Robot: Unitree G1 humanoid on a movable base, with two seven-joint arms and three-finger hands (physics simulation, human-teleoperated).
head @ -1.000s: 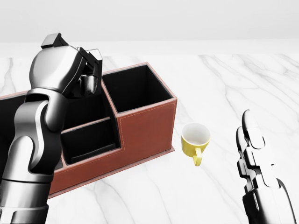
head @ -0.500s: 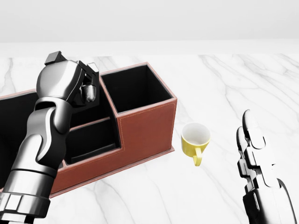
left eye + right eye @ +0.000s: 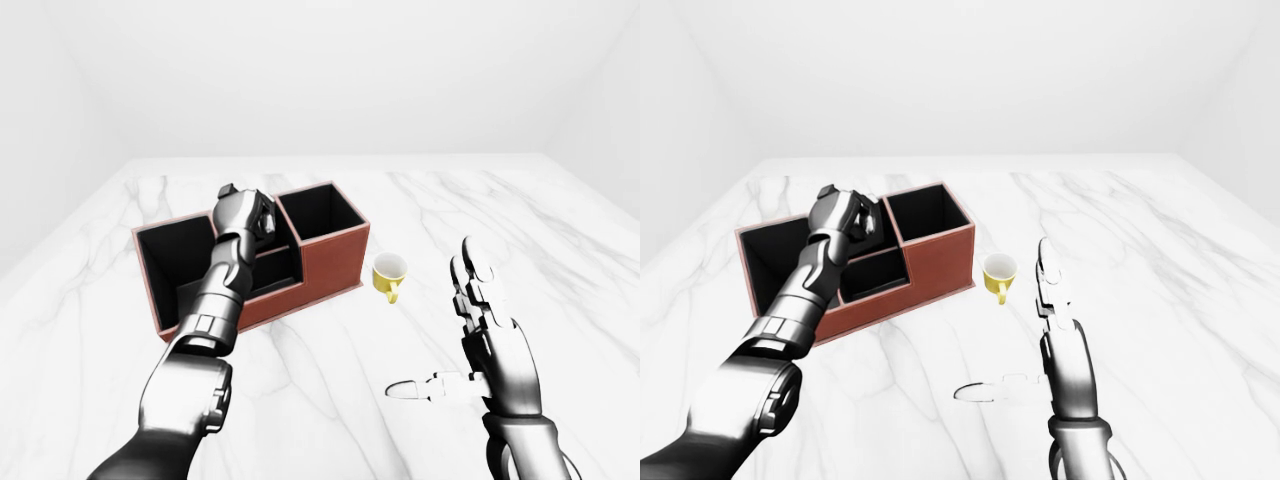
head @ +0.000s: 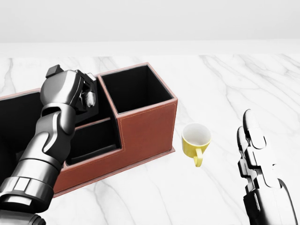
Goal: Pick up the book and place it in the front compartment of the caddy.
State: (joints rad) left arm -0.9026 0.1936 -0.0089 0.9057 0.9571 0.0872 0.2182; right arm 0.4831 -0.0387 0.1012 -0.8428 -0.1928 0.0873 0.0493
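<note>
While the left hand [image 4: 77, 91] hangs over the caddy [image 4: 145, 126], fingers curled in tight, I can't tell if it holds anything; a dark book with a white edge shows at its fingers. Right hand [image 4: 253, 145] stands apart on the right, fingers straight & empty, near the yellow cup [image 4: 196, 139] on the table [image 4: 234, 79]. Looks like the placing step. Next: check the book's in the near compartment, then lift the arm straight up, clear of the walls.
</note>
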